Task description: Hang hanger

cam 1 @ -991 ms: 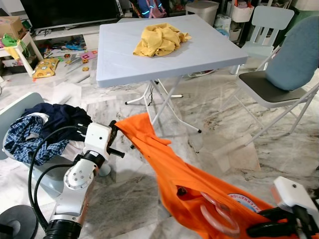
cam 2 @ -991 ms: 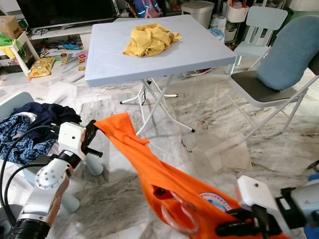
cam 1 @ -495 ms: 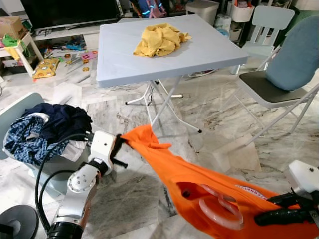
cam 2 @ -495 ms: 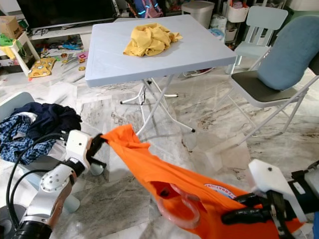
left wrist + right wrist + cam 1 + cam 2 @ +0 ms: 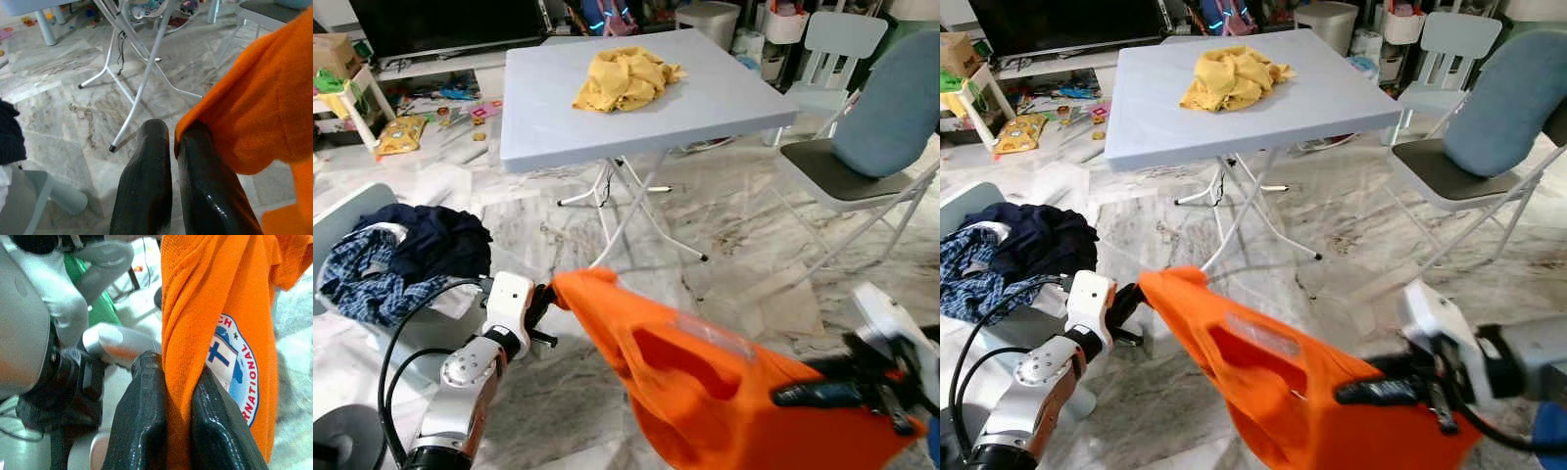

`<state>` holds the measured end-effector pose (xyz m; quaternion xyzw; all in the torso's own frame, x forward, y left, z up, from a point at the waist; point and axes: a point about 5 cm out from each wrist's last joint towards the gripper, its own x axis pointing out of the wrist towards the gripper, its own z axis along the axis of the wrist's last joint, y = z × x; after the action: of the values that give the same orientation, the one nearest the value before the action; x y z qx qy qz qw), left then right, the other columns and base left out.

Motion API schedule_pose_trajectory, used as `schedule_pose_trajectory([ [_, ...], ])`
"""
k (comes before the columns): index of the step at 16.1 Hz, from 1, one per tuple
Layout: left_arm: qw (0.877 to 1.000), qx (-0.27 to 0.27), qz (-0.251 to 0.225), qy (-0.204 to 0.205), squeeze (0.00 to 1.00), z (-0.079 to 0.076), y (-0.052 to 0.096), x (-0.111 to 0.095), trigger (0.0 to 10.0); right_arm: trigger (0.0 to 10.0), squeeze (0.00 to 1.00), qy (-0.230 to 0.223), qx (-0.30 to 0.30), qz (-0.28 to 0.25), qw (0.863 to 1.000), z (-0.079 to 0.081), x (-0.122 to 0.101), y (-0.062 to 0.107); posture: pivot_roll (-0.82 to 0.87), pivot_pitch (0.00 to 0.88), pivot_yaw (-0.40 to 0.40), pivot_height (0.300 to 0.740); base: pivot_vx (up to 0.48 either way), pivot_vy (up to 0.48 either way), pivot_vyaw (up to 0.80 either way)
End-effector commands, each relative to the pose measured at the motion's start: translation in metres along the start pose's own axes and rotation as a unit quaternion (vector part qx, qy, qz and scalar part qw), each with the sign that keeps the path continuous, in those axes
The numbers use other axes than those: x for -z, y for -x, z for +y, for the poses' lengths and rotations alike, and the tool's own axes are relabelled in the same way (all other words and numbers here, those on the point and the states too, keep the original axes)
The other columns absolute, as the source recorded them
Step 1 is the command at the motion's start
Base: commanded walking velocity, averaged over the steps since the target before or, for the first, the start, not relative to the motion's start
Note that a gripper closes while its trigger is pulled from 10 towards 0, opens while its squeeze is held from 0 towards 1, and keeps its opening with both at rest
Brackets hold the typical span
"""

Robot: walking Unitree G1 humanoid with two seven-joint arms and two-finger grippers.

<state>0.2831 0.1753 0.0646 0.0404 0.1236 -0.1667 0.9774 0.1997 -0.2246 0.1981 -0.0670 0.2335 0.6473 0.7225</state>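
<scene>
While both my arms hold it stretched above the marble floor [image 5: 724, 235], bright orange cloth shirt [image 5: 705, 392], my left end effector [image 5: 172, 147] pinching one corner, my right end effector [image 5: 168, 382] clamped on its printed side.

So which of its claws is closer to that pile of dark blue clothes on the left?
Left. The left claw, pinching a corner of the orange shirt, sits just beside the pile of dark clothes. The right claw grips the shirt's far end.
</scene>
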Motion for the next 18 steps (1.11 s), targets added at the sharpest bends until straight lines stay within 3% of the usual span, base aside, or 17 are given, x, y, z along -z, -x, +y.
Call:
schedule_pose_trajectory([
  [1, 0.999, -0.004, 0.035, 0.007, 1.00, 0.002, 0.004, 0.011, 10.0, 10.0, 0.00, 0.035, -0.021, -0.040, 0.998, 0.003, -0.017, -0.005, -0.16, 0.043, 0.030, 0.740, 0.000, 0.000, 0.00],
  [3, 0.999, -0.006, 0.033, 0.001, 1.00, 0.000, 0.005, 0.009, 10.0, 10.0, 0.00, 0.034, -0.011, -0.044, 0.998, 0.000, -0.018, -0.008, -0.16, 0.046, 0.031, 0.740, 0.000, 0.000, 0.00],
  [6, 0.987, -0.138, 0.070, -0.037, 1.00, 0.028, 0.013, 0.018, 10.0, 10.0, 0.00, 0.027, 0.036, -0.059, 0.997, -0.010, -0.018, -0.019, -0.16, 0.057, 0.032, 0.740, 0.000, 0.000, 0.00],
  [9, 0.978, -0.181, 0.080, -0.060, 1.00, 0.037, 0.020, 0.020, 10.0, 10.0, 0.00, 0.027, 0.083, -0.078, 0.993, -0.022, -0.022, -0.030, -0.16, 0.059, 0.027, 0.740, 0.000, 0.000, 0.00],
  [12, 0.978, -0.181, 0.075, -0.069, 1.00, 0.032, 0.020, 0.020, 10.0, 10.0, 0.00, 0.017, 0.135, -0.087, 0.987, -0.036, -0.023, -0.040, -0.16, 0.060, 0.024, 0.740, 0.000, 0.000, 0.00],
  [13, 0.985, -0.153, 0.071, -0.041, 1.00, 0.023, 0.018, 0.022, 10.0, 10.0, 0.00, 0.015, 0.137, -0.093, 0.986, -0.036, -0.024, -0.045, -0.15, 0.059, 0.021, 0.740, 0.000, 0.000, 0.00],
  [14, 0.994, -0.105, 0.019, -0.027, 1.00, 0.013, 0.012, 0.010, 10.0, 10.0, 0.00, 0.013, 0.138, -0.096, 0.986, -0.037, -0.025, -0.050, -0.15, 0.071, 0.017, 0.740, 0.000, 0.000, 0.00],
  [16, 0.995, -0.084, -0.018, -0.059, 1.00, 0.011, 0.011, -0.002, 10.0, 10.0, 0.00, 0.018, 0.143, -0.094, 0.985, -0.037, -0.023, -0.052, -0.15, 0.065, 0.015, 0.740, 0.000, 0.000, 0.00],
  [18, 0.989, -0.055, -0.055, -0.126, 1.00, 0.010, 0.009, -0.015, 10.0, 10.0, 0.00, 0.031, 0.157, -0.087, 0.983, -0.040, -0.023, -0.056, -0.15, 0.063, 0.017, 0.740, 0.000, 0.000, 0.00],
])
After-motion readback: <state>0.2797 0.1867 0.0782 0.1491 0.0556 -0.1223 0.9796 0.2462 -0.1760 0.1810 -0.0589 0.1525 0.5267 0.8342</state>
